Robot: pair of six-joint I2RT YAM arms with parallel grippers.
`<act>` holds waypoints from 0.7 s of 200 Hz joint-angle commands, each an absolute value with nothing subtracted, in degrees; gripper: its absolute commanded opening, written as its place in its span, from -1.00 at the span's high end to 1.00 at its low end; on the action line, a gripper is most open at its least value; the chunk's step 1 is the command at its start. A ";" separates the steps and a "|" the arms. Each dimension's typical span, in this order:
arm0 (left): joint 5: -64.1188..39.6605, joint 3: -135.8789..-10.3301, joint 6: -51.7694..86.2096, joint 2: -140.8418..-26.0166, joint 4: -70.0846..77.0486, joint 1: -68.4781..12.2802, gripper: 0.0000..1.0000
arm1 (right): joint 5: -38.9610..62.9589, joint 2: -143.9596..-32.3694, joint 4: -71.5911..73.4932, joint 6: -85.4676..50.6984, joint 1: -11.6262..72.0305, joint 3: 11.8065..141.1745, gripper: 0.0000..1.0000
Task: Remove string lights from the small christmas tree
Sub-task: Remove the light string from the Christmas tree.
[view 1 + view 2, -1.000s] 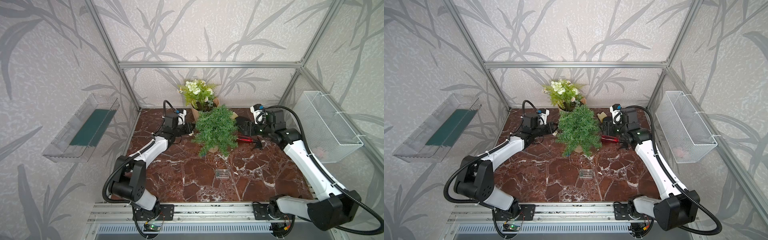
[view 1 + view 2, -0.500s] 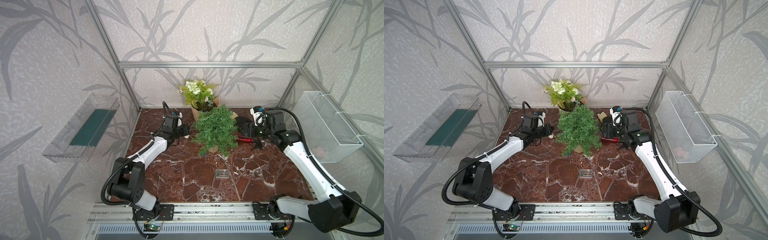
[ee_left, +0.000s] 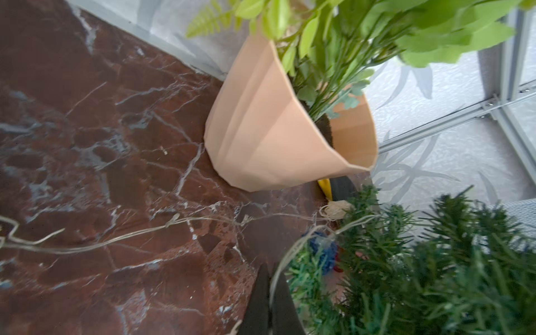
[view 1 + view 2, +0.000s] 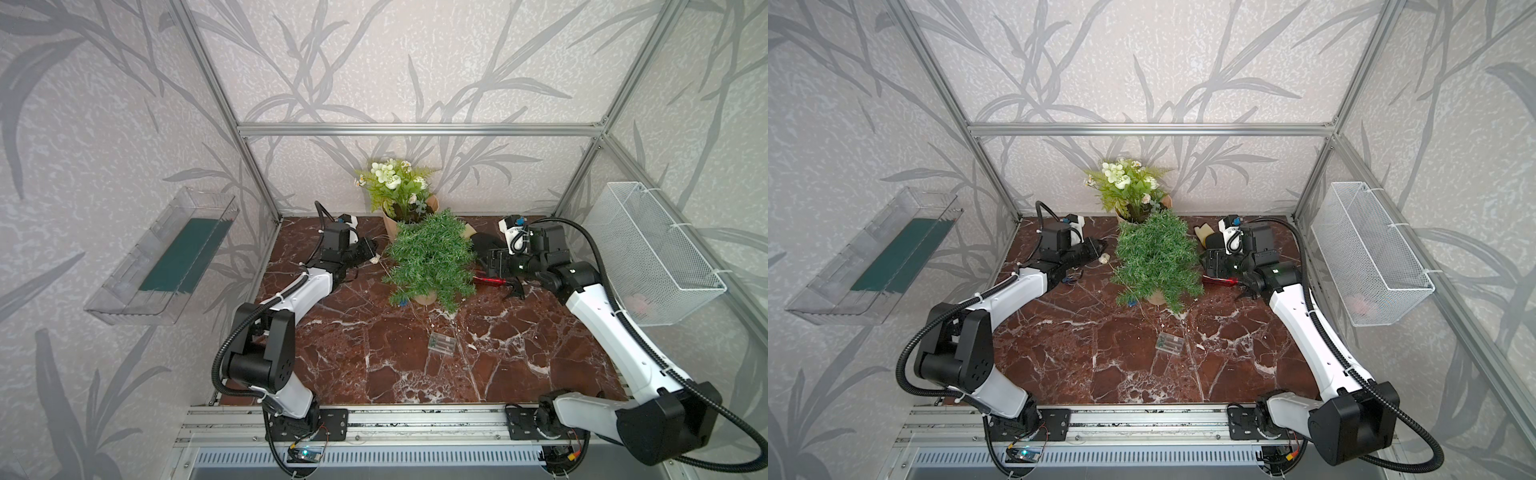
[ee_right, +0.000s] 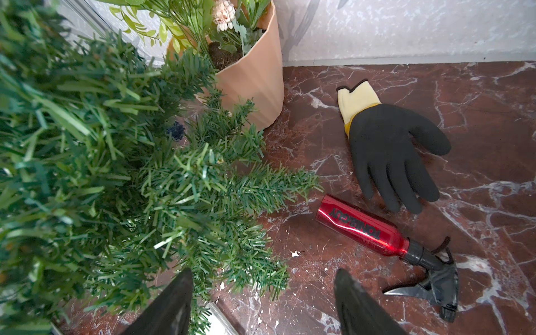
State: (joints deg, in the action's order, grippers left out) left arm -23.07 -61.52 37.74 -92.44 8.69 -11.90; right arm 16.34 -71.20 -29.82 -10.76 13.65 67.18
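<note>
Pinching string lights (image 3: 336, 211), left gripper (image 3: 272, 271) closed

potted plant (image 4: 398, 189), black glove (image 5: 390, 150), red spray bottle (image 5: 362, 229)

the counter (image 4: 374, 353) looks like polished red-brown marble, glossy with white veins. the small christmas tree (image 4: 432, 257) has matt plastic needles. the string lights (image 3: 336, 210) are thin pale wire with rough woven-fibre balls; their battery box (image 4: 441, 344) is clear plastic. the spray bottle (image 5: 362, 226) is glossy red metal, the glove (image 5: 391, 153) grainy matt black rubber with a knit cream cuff.
</note>
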 commanded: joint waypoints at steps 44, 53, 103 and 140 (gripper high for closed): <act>-21.48 -62.76 44.53 -96.69 8.88 -10.17 1.00 | 15.92 -70.82 -29.14 -9.85 13.46 66.09 -0.50; -21.62 -61.84 45.35 -97.38 9.05 -9.87 1.00 | 15.70 -70.69 -29.10 -9.72 13.46 66.09 -0.51; -21.05 -57.96 46.67 -97.79 4.79 -9.14 1.00 | 15.38 -70.58 -29.62 -9.32 13.46 66.00 -0.50; -21.35 -55.64 46.05 -95.21 0.40 -9.25 1.00 | 15.56 -70.30 -29.46 -9.40 13.50 65.76 -0.50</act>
State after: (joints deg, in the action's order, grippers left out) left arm -22.13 -56.80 45.60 -97.93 5.43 -9.26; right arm 15.86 -71.20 -29.80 -9.93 13.65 66.54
